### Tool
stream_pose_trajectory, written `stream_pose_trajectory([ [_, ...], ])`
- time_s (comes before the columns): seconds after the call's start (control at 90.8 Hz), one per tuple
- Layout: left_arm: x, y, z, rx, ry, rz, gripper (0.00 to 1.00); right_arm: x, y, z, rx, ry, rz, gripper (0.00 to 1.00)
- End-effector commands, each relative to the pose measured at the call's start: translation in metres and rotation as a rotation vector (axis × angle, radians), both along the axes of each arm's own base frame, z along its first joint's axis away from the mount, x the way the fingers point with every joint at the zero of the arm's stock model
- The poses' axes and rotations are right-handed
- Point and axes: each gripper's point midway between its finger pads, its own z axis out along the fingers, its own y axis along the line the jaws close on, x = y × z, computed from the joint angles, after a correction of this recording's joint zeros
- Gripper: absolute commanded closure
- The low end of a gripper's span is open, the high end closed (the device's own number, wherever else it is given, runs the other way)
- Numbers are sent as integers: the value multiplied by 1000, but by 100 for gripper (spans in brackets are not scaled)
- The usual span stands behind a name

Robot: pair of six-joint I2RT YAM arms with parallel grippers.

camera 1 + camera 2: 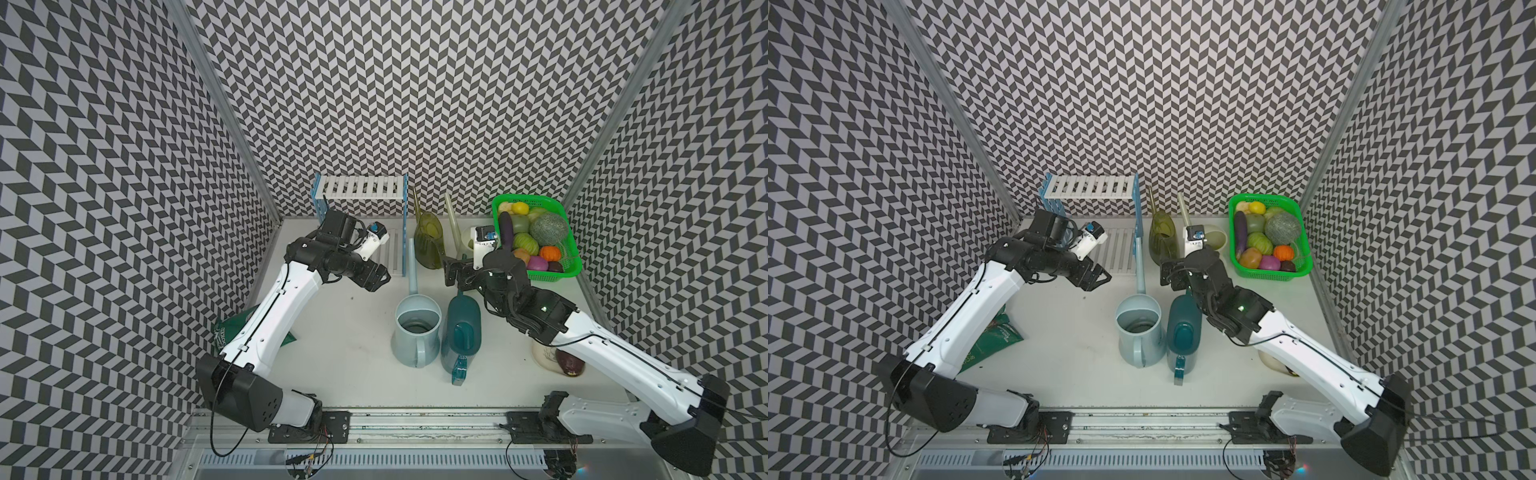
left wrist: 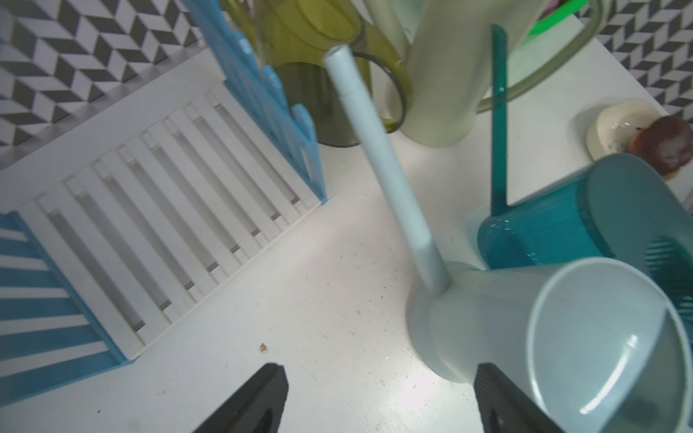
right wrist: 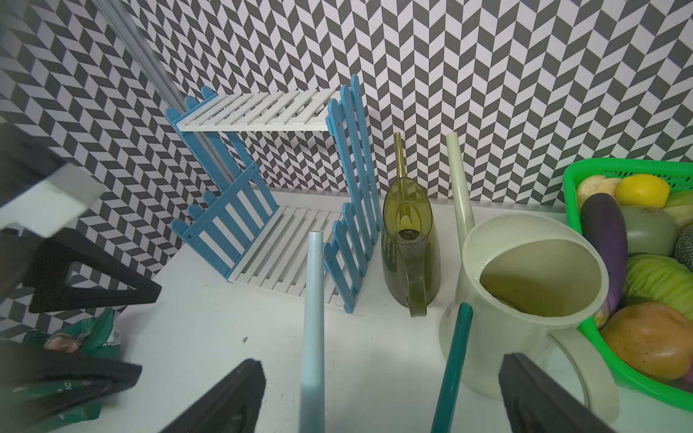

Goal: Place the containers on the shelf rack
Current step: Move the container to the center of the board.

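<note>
The shelf rack stands at the back wall, both white shelves bare. Right of it are the olive-green can and the cream can, upright. Mid-table stand the light blue can and the dark teal can, spouts pointing back. My left gripper hangs open and empty before the rack, left of the blue spout. My right gripper is open and empty above the blue spout and the teal spout.
A green mesh basket of vegetables fills the back right corner. A green snack bag lies under the left arm. A small cream bowl with a dark fruit sits under the right arm. Patterned walls close three sides.
</note>
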Motion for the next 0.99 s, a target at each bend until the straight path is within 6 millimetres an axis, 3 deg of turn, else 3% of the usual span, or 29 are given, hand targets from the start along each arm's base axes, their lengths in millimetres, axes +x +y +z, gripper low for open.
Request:
stream_pose_trajectory([
  [0.0, -29, -13, 1, 12, 42, -157, 15, -4, -5, 10, 38, -21, -4, 0],
  [0.187, -53, -28, -10, 39, 55, -268, 14, -12, 8, 13, 21, -22, 107, 0],
  [0.341, -60, -30, -20, 59, 63, -288, 12, -49, 42, 19, -23, -1, 434, 0],
  [0.617, -73, -34, -31, 55, 78, -335, 10, -94, 43, -2, -117, 48, 663, 0],
  [0.804, -80, -38, -42, 17, 111, -342, 12, -96, 49, -26, -139, 98, 700, 0],
  [0.98, -74, -37, -47, 17, 92, -309, 13, -95, 75, -48, -148, 161, 774, 8],
])
